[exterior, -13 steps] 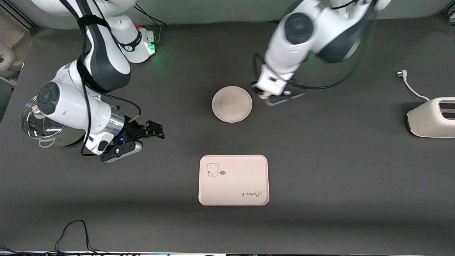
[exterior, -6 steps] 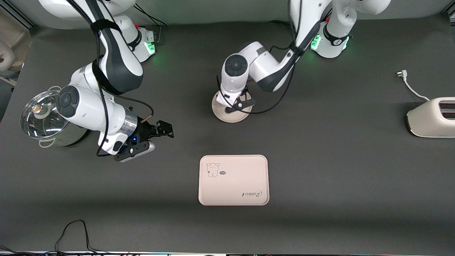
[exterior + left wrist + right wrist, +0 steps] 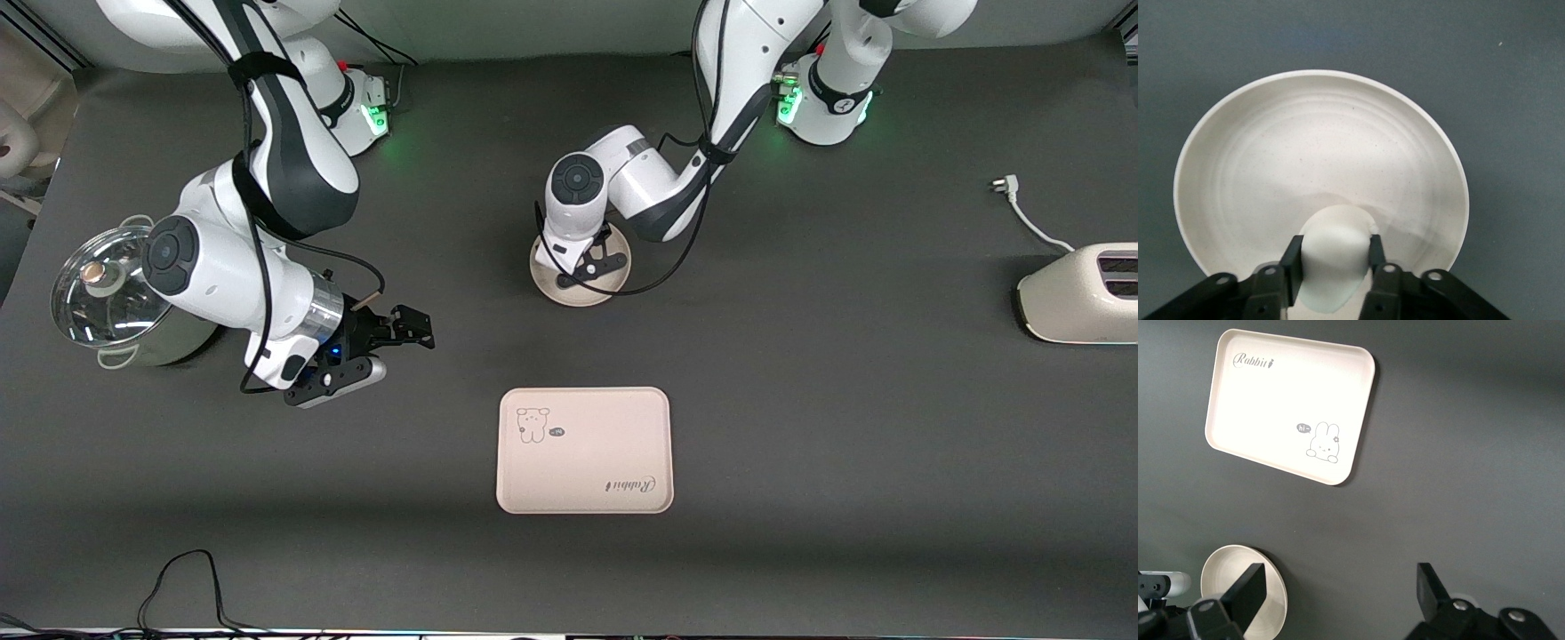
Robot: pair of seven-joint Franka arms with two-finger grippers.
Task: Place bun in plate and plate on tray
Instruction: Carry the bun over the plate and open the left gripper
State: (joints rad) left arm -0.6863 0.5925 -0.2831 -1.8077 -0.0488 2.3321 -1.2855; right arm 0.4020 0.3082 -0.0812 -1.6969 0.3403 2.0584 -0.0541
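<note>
The round cream plate sits on the dark table, farther from the front camera than the tray. My left gripper hangs low over the plate, shut on the white bun; the bun is just above or touching the plate's inside. In the front view the left hand hides the bun. My right gripper is open and empty above bare table between the pot and the tray. The right wrist view shows the tray and the plate.
A pale pot with a glass lid stands at the right arm's end of the table. A cream toaster with its cord and plug stands at the left arm's end. A black cable loops at the near edge.
My left arm swung from beside the plate to over it and lowered the bun into it. My right gripper shifted toward the table's middle, then held still.
</note>
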